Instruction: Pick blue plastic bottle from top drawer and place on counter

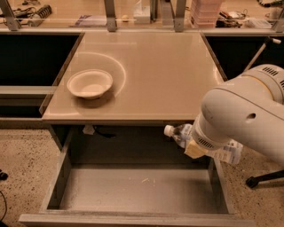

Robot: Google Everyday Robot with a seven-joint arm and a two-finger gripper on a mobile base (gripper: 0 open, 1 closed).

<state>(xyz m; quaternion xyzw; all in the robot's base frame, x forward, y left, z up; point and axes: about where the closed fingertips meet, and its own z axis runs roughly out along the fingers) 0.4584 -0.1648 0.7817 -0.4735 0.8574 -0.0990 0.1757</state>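
The blue plastic bottle (179,134) lies sideways in the air, white cap to the left, over the right side of the open top drawer (133,191). My gripper (197,146) is shut on its middle, mostly hidden behind my white arm (244,115). The bottle's labelled end sticks out at the right, beyond the drawer's right wall. It sits just below and in front of the counter's (155,75) front edge. The drawer floor is bare.
A white bowl (89,83) stands on the left of the counter. Dark recessed shelves flank the counter on both sides. Clutter lines the back ledge (142,13). A black stand foot (262,179) is on the floor at right.
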